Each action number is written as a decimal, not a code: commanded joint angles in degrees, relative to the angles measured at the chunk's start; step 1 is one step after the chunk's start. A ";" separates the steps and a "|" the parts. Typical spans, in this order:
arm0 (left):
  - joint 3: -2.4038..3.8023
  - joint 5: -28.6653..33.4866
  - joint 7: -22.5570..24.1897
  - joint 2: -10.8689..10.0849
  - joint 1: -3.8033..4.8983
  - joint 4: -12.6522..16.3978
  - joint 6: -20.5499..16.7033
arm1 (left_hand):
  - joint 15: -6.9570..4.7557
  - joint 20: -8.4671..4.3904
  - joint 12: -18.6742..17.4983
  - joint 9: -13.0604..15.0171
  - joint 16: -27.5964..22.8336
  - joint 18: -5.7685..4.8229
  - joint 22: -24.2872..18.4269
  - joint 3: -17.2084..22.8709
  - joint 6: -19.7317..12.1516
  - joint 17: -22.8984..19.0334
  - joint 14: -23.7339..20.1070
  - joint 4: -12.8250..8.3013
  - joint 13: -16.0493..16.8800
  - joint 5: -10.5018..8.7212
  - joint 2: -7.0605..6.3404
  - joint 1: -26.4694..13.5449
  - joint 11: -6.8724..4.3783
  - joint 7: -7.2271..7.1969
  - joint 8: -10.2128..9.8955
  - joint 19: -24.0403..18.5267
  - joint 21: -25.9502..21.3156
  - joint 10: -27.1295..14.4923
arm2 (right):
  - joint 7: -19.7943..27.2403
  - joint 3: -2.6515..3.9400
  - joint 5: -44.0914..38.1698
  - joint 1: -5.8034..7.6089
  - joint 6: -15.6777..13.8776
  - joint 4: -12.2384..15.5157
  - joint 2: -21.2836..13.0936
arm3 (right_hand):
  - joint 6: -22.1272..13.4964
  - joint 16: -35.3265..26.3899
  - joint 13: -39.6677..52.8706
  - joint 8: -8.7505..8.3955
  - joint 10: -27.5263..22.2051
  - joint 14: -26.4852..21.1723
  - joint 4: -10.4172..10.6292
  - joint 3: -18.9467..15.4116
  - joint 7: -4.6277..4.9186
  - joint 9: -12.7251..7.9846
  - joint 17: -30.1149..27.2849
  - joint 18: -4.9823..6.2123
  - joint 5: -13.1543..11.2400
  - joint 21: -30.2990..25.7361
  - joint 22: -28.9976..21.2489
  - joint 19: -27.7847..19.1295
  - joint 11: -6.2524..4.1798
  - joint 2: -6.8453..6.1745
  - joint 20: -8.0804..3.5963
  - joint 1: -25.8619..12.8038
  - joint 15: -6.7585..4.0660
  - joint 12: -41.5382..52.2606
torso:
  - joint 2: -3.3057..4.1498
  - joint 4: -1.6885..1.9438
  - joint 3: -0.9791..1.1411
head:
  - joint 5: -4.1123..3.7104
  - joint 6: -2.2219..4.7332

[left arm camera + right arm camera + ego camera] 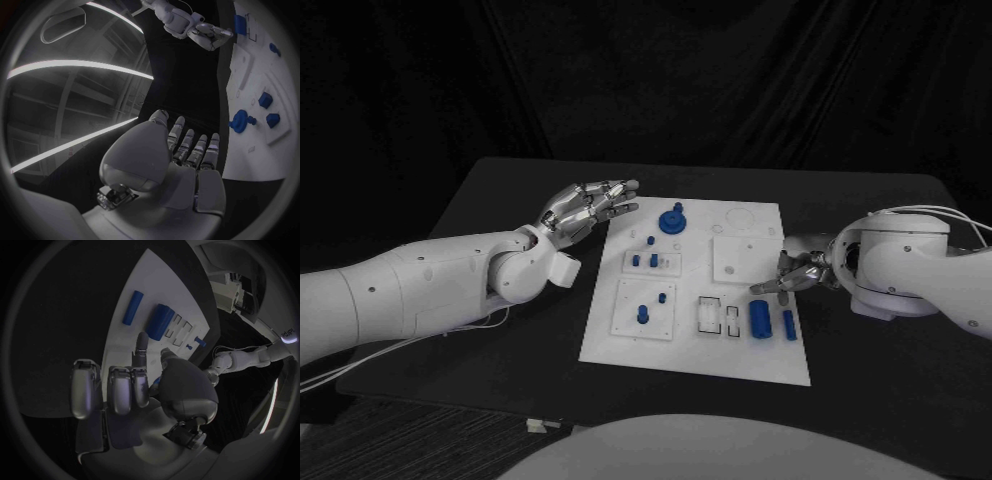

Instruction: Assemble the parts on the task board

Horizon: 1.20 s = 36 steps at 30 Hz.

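The black table [473, 220] carries the white board [747, 350] in its middle, and nothing stands between either hand and the board. A dark curtain [646, 70] hangs behind the table.

On the board, a round blue knob [672, 219] stands near the far edge, toward the left hand's side. Below it a raised white square holds two short blue pegs [645, 260], upright and side by side. Nearer still, another raised square holds a blue pin [643, 314] and a small blue dot beside it. Toward the near right of the board, two outlined slots [720, 317] lie next to each other (what sits inside them is too small to tell). Just right of the slots a thick blue cylinder [759, 318] lies flat, and a thin blue bar [790, 325] lies beside it, close but apart. A plain white square plate [740, 257] sits on the right half above them.

The left hand [589, 208] hovers at the board's far left corner, fingers stretched out and apart, holding nothing; its wrist view shows the fingers [187, 145] straight, with the knob just beyond.

The right hand [795, 272] hangs at the board's right edge, near the bar. Its fingers [119, 390] are curled in, one pointing out toward the board; nothing shows in its grasp.
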 commanded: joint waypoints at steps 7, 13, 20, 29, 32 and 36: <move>0.06 0.34 0.73 0.08 -0.04 0.04 0.66 | -0.06 -0.08 0.27 0.09 0.25 0.15 -0.07 0.38 0.32 0.08 0.24 -0.14 0.10 0.24 0.36 -0.18 0.07 2.09 0.39 -0.45 -0.33 0.35 | -3.02 0.03 0.13 -1.31 -0.29 -0.52 0.87 | -2.27 0.14 15.06 0.84 5.99 5.98 -0.07 -0.49 0.20 2.98 15.06 -0.55 0.40 -0.93 12.30 2.49 -0.66 0.11 -0.44 -0.67 -0.14 0.13 | 0.03 -0.01 -0.01 | 0.09 -0.01; 0.06 0.34 0.69 0.14 -0.04 -0.06 0.71 | -0.06 -0.08 0.27 0.09 0.25 0.15 -0.07 0.38 0.32 0.08 0.24 -0.14 0.10 0.24 0.36 -0.18 0.07 2.09 0.39 -0.45 -0.33 0.35 | -3.08 0.03 0.13 -1.82 -0.01 -0.71 1.46 | -4.56 0.14 15.06 1.90 5.99 5.98 0.14 -1.02 0.47 6.70 15.06 -0.46 -0.41 -1.24 12.17 2.29 -0.43 -0.57 -0.21 -2.27 0.09 0.13 | 0.00 -0.04 0.00 | 0.13 -0.01; 0.06 0.34 0.63 0.25 -0.04 -0.09 0.83 | -0.06 -0.08 0.27 0.09 0.25 0.15 -0.07 0.38 0.32 0.08 0.24 -0.14 0.10 0.24 0.36 -0.18 0.07 2.09 0.39 -0.45 -0.33 0.35 | -3.02 0.03 0.13 -2.13 -0.35 -0.83 2.07 | -5.98 0.14 15.06 2.14 5.99 5.98 0.27 -0.86 0.71 8.90 15.06 -0.34 -1.63 -1.68 12.02 2.07 -0.25 -1.46 -0.04 -4.37 0.27 0.13 | 0.02 0.00 0.00 | 0.06 -0.01; 0.06 0.34 0.52 0.18 -0.04 0.05 0.89 | 0.03 -0.06 0.30 0.09 0.27 0.17 -0.07 0.46 0.30 0.08 0.25 -0.17 0.10 0.23 0.34 -0.17 0.12 2.13 0.41 -0.45 -0.33 0.40 | -3.29 0.04 -0.06 -2.52 1.36 -1.34 2.71 | -7.33 0.14 15.06 1.91 5.99 5.98 0.34 -0.26 0.97 10.58 15.06 0.07 -2.69 -3.44 11.44 1.38 -0.09 -3.83 0.06 -5.71 0.37 0.13 | 0.01 -0.03 -0.01 | 0.17 -0.01; 0.06 0.34 0.50 0.17 -0.04 0.07 0.92 | 0.03 -0.06 0.30 0.09 0.27 0.17 -0.07 0.46 0.30 0.08 0.25 -0.17 0.10 0.23 0.34 -0.17 0.12 2.13 0.41 -0.45 -0.33 0.40 | -3.41 0.04 -0.42 -2.71 2.31 -1.54 2.90 | -7.84 0.14 15.06 1.71 5.99 5.98 0.38 -0.04 1.08 10.98 15.06 0.28 -2.72 -4.38 11.14 1.02 -0.01 -4.52 0.10 -6.13 0.43 0.13 | 0.01 -0.02 -0.01 | 0.23 -0.01; 0.06 0.34 0.47 0.15 -0.04 0.08 0.94 | 0.03 -0.06 0.30 0.09 0.27 0.17 -0.07 0.46 0.30 0.08 0.25 -0.17 0.10 0.23 0.34 -0.17 0.12 2.13 0.41 -0.45 -0.33 0.40 | -3.51 0.04 -0.73 -2.91 3.33 -1.76 3.15 | -8.45 0.14 15.06 1.47 5.99 5.98 0.23 0.68 1.24 11.46 15.06 0.44 -2.47 -5.15 10.89 0.75 0.12 -4.36 0.19 -5.59 0.53 0.13 | -0.01 -0.01 0.00 | 0.27 -0.01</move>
